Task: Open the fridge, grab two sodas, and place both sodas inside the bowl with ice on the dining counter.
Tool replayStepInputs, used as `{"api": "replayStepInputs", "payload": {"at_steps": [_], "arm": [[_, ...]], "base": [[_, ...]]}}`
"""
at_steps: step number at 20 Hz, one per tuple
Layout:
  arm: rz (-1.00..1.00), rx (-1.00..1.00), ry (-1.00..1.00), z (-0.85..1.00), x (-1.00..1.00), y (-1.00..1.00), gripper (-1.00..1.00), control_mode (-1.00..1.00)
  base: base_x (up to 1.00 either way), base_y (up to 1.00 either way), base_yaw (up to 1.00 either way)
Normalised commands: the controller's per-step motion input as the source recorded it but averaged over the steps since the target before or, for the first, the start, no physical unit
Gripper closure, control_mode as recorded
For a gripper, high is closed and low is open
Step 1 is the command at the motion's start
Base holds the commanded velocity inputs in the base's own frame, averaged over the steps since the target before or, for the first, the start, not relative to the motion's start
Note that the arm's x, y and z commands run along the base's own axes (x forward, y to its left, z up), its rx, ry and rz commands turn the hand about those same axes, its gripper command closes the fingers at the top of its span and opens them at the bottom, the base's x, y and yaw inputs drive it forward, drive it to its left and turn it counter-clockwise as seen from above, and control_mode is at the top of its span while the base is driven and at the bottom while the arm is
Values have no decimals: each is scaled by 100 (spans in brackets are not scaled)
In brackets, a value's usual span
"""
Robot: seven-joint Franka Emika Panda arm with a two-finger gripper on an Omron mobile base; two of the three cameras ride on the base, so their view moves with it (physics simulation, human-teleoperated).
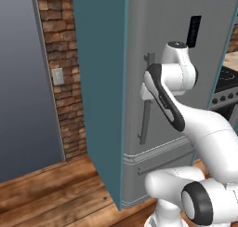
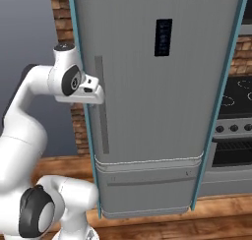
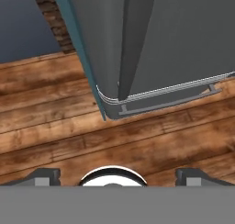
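Wooden floorboards (image 3: 69,140) lie nearest, and over them the gripper (image 3: 117,175) points downward, its two dark fingertips (image 3: 43,176) set wide apart with nothing between them. Just beyond stands the fridge (image 2: 162,111), tall and matte grey with teal side edging, its door closed. From the right base view the white hand sits at the fridge's left edge, beside the long vertical handle bar (image 2: 101,106). Farther back, a brick wall (image 1: 65,82) runs behind the fridge, and a stove (image 2: 235,131) stands to its right
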Motion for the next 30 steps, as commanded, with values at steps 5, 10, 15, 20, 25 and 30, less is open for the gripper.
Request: {"api": "replayStepInputs", "payload": {"at_steps": [5,10,15,20,25,30], "arm": [[15,12,-16,-20,47,-13,-100,-100],[5,7,-31,-6,1,-18,-100,-100],[-1,10,-15,-1,10,-3,-100,-100],[0,4,0,0,39,-3,-100,-100],[0,-1,0,0,24,0,-100,-100],[0,0,0,0,28,-2,-100,-100]], "base": [[0,0,0],[0,0,0],[0,0,0],[0,0,0],[0,0,0],[0,0,0]]}}
